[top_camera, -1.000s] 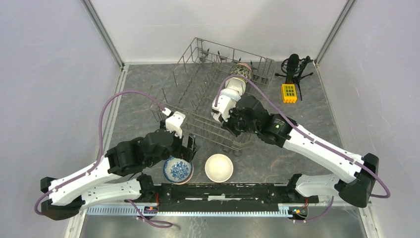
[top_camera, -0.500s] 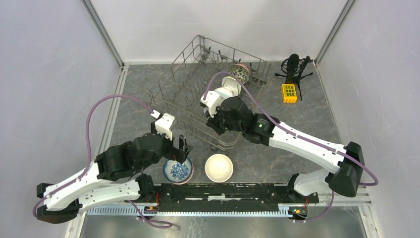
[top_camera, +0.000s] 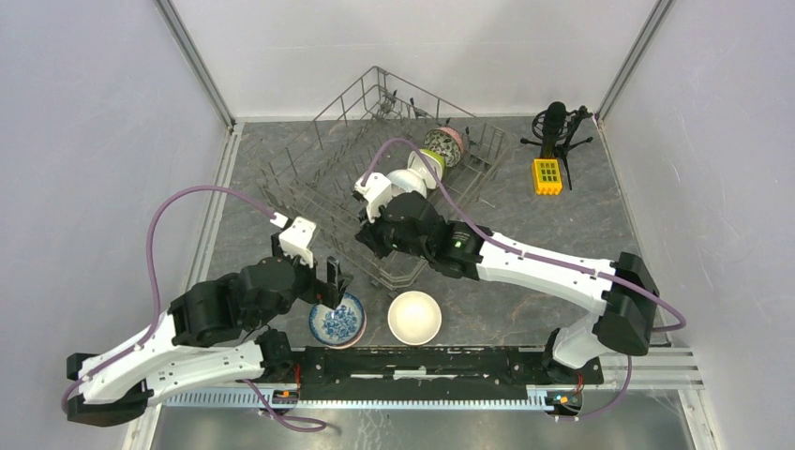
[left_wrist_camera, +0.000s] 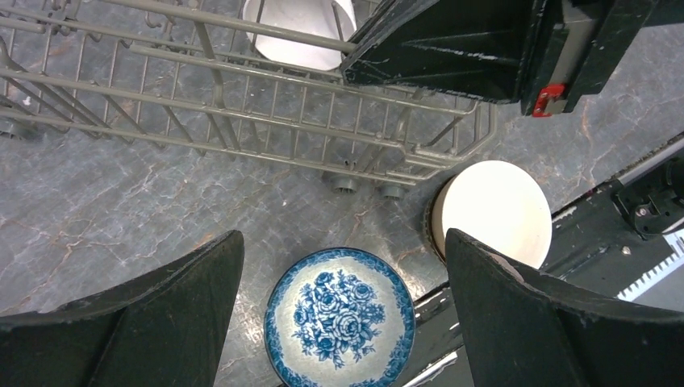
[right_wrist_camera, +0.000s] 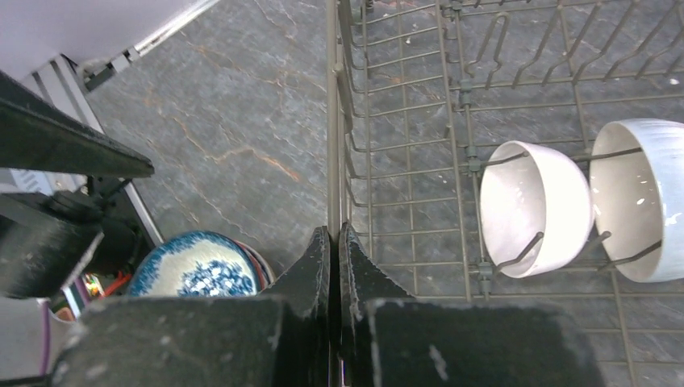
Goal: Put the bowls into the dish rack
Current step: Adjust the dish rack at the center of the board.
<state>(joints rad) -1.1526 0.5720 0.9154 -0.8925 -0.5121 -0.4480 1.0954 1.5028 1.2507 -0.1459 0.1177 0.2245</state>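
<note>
A blue-and-white bowl (top_camera: 337,320) (left_wrist_camera: 340,318) and a plain white bowl (top_camera: 414,317) (left_wrist_camera: 492,211) sit on the table near the front rail. My left gripper (top_camera: 330,284) (left_wrist_camera: 343,242) hangs open above the blue-and-white bowl, one finger on either side, touching nothing. The grey wire dish rack (top_camera: 319,176) (right_wrist_camera: 333,121) lies skewed across the table. My right gripper (top_camera: 371,234) (right_wrist_camera: 333,234) is shut on the rack's near rim wire. Two white bowls (right_wrist_camera: 532,205) (right_wrist_camera: 641,210) stand on edge between tines. A patterned bowl (top_camera: 442,145) stands at the rack's far end.
A black microphone on a stand (top_camera: 555,127) and a yellow block (top_camera: 547,175) sit at the back right. The black front rail (top_camera: 422,361) runs just below the two loose bowls. Metal frame posts stand at both back corners.
The right arm has dragged the rack leftward and turned it, its bowls riding along. The left arm has drawn back a little to the left above the blue-and-white bowl.
</note>
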